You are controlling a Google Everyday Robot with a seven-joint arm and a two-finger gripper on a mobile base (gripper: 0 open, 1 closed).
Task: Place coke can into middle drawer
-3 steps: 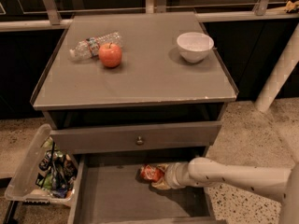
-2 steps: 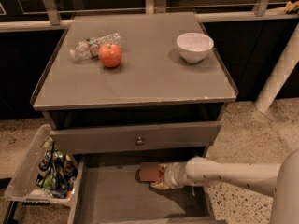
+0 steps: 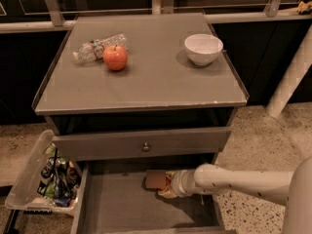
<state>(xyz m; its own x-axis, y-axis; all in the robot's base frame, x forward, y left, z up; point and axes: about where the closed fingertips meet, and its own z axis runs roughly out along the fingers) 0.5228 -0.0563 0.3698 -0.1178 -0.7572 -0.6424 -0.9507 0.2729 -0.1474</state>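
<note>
The middle drawer is pulled open below the cabinet top, and its flat grey floor shows. The coke can looks dark red in the shadow at the back of the drawer, lying low over the floor. My gripper reaches in from the right on a white arm and is opening at the can's right end. I cannot tell whether the can touches the floor.
A closed drawer front with a round knob sits just above the open drawer. On the cabinet top are a red apple, a clear plastic bottle and a white bowl. A clear bin of snacks hangs at the left.
My gripper has begun to open at the can, which is about where it was in the drawer, under the shadow of the upper drawer front.
</note>
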